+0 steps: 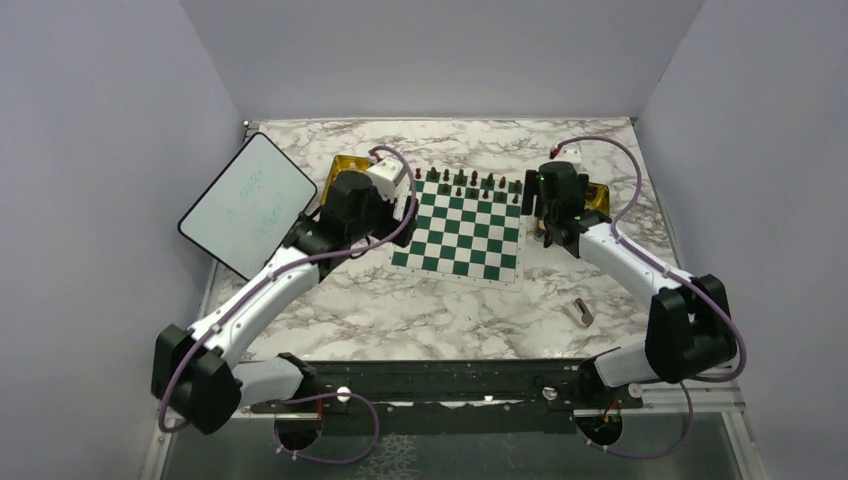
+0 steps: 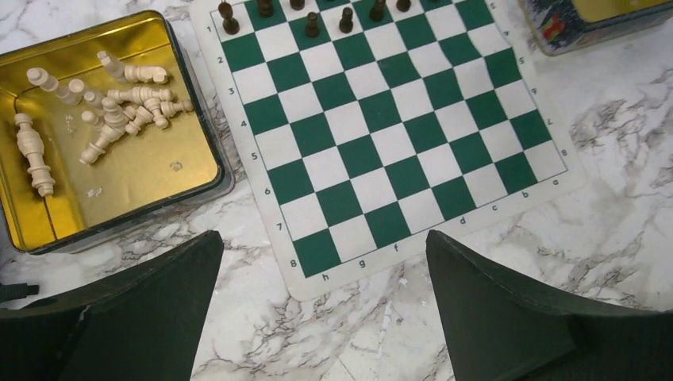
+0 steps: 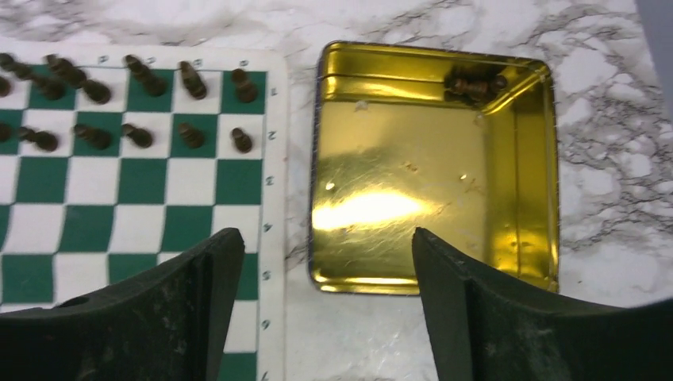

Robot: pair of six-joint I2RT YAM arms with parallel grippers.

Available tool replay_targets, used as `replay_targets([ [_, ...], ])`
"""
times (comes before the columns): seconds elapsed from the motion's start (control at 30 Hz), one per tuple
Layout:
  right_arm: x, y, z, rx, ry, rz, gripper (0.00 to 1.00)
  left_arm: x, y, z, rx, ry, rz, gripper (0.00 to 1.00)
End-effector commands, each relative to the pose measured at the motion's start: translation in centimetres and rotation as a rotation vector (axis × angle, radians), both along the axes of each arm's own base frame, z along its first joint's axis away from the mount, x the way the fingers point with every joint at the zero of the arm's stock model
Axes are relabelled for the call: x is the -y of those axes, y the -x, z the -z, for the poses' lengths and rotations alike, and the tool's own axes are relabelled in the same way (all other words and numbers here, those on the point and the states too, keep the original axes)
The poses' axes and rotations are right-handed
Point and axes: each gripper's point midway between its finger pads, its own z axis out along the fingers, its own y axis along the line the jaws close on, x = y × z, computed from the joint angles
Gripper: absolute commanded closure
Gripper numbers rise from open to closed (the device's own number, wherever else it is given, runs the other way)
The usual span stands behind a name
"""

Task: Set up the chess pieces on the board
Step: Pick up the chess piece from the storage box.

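Note:
The green-and-white board (image 1: 462, 226) lies mid-table, with several dark chess pieces (image 1: 470, 183) standing in its two far rows. Cream chess pieces (image 2: 119, 107) lie heaped in a gold tray (image 2: 151, 171) left of the board (image 2: 381, 135). Two dark pieces rest in the far corner of the right gold tray (image 3: 381, 206). My left gripper (image 2: 325, 246) hovers open over the board's near-left corner, holding nothing. Over the marble between the board's right edge (image 3: 270, 198) and the right tray, my right gripper (image 3: 327, 242) stands open and empty.
A white tablet (image 1: 248, 203) leans at the far left. A small grey-beige block (image 1: 580, 313) lies on the marble near the right arm. A patterned tin (image 2: 587, 20) shows at the top right of the left wrist view. Walls enclose three sides.

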Motion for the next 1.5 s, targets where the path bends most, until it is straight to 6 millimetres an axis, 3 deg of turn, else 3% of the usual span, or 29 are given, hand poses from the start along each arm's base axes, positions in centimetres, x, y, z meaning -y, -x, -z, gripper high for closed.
replay_targets([
  [0.0,4.2,-3.1,-0.7,0.057,0.06,0.129,0.23,-1.0,1.1,-4.0,0.198,0.18,-0.062,0.01],
  [0.1,7.2,-4.6,-0.5,0.083,0.061,0.18,0.37,-1.6,2.6,-4.4,0.219,0.205,-0.048,0.01],
  [0.23,10.3,-5.9,1.6,0.063,0.004,0.229,0.53,-0.9,4.2,-3.6,0.197,0.218,0.02,0.01],
  [0.43,12.4,-7.8,3.6,0.058,0.005,0.245,0.68,-0.2,5.4,-3.5,0.225,0.188,0.074,0.01],
  [0.53,13.4,-8.4,4.8,0.024,0.023,0.269,0.71,-0.3,5.4,-3.7,0.235,0.182,0.078,0.02],
  [0.63,13.2,-9.1,5.4,0.014,0.016,0.251,0.74,-0.5,5.4,-4.0,0.247,0.175,0.072,0.03],
  [0.73,15.1,-9.4,5.3,0.035,0.019,0.3,0.78,-0.6,5.4,-4.0,0.249,0.17,0.071,0.04],
  [1.47,17.5,-10.9,7.9,0.012,-0.024,0.303,0.77,-0.8,4.9,-3.4,0.251,0.143,0.057,0.05],
])
